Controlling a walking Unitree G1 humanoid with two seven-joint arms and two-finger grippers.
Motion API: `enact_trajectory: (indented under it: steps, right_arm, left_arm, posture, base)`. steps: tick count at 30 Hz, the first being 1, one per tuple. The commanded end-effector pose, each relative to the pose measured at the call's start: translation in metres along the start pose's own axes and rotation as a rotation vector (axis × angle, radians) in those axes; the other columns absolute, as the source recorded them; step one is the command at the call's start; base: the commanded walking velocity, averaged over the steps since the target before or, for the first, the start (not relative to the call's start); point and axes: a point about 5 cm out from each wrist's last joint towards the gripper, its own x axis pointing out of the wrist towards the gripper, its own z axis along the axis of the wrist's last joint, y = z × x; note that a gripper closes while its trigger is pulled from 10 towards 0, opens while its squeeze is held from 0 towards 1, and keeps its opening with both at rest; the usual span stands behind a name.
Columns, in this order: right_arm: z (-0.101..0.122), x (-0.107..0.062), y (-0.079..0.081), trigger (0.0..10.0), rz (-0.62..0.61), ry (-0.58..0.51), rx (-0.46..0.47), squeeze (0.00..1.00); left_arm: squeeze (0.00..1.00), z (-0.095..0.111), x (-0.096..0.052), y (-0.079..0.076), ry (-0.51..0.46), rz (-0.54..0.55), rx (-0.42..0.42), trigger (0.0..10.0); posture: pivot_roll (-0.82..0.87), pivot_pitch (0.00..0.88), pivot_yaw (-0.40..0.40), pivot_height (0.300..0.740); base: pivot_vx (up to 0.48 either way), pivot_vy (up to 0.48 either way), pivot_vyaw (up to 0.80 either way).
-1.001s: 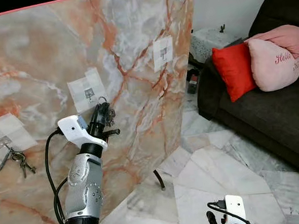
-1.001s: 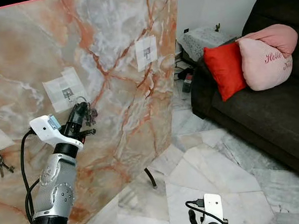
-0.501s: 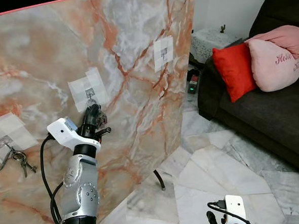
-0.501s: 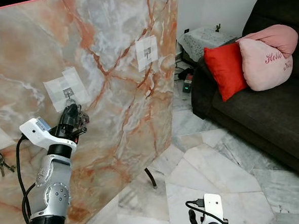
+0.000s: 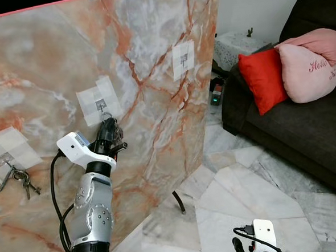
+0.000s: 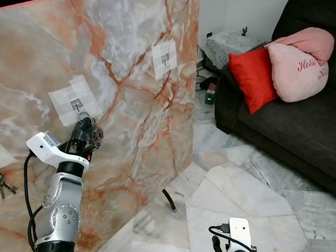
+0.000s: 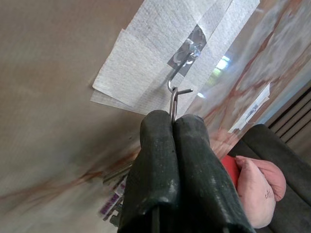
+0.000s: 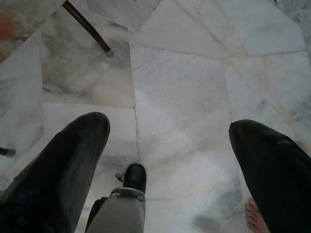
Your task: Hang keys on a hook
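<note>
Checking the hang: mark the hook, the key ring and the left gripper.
hook (image 7: 181,69): left wrist view, its curved shank.
key ring (image 7: 173,104): left wrist view, wire above the fingers.
left gripper (image 5: 107,128): left eye view, fingertips.

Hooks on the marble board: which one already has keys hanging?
The leftmost hook: a key bunch hangs from it. The middle hook and right hook are bare.

The left arm (image 5: 92,208) is raised upright, forearm vertical, wrist bent fwd. The left gripper (image 7: 173,121) has its two black fingers (image 7: 155,160) pressed tight together (a thin metal ring pinched btwn the tips). The right gripper (image 8: 170,141) hangs low, pointing down, fingers spread wide apart.
</note>
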Motion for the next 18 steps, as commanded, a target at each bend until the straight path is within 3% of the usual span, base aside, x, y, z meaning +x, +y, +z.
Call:
enact_trajectory:
  steps: [1,2,3,5,6,7,18]
  right_arm:
    - [0.001,0.0001,-0.0024,10.0,-0.003,0.007,-0.008,0.0]
    - [0.0011,0.0002,-0.0024,10.0,-0.003,0.007,-0.009,0.0]
    - [0.001,0.0002,-0.0024,10.0,-0.002,0.007,-0.01,0.0]
    - [0.001,0.0002,-0.0024,10.0,-0.002,0.007,-0.01,0.0]
    - [0.001,0.0002,-0.0023,10.0,-0.001,0.007,-0.01,0.0]
    - [0.001,0.0001,-0.0023,10.0,-0.001,0.007,-0.009,0.0]
    - [0.001,0.0002,-0.0022,10.0,0.002,0.008,-0.008,0.0]
  left_arm:
    - [0.0,0.0009,0.0014,-0.0021,-0.003,-0.004,-0.001,10.0]
    - [0.0,0.0004,0.0012,-0.0029,-0.002,-0.008,0.004,10.0]
    - [0.67,0.0001,0.0011,-0.0036,-0.001,-0.011,0.004,10.0]
    - [0.67,0.0001,0.0011,-0.0036,-0.001,-0.011,0.004,10.0]
    - [0.93,0.0,0.001,-0.004,-0.002,-0.012,0.003,10.0]
    - [1.0,0.0,0.0011,-0.0044,-0.003,-0.013,0.0,10.0]
    - [1.0,0.0044,0.0014,-0.0062,-0.023,-0.022,0.031,10.0]
  posture:
    - [0.02,0.0,-0.074,0.74]
    - [0.02,0.0,-0.074,0.74]
    - [0.02,0.0,-0.074,0.74]
    - [0.02,0.0,-0.074,0.74]
    - [0.02,0.0,-0.074,0.74]
    - [0.02,0.0,-0.073,0.74]
    - [0.02,0.0,-0.072,0.74]
  base:
    - [0.0,0.0,0.0]
    - [0.0,0.0,0.0]
    - [0.0,0.0,0.0]
    - [0.0,0.0,0.0]
    - [0.0,0.0,0.0]
    - [0.0,0.0,0.0]
    - [0.0,0.0,0.0]
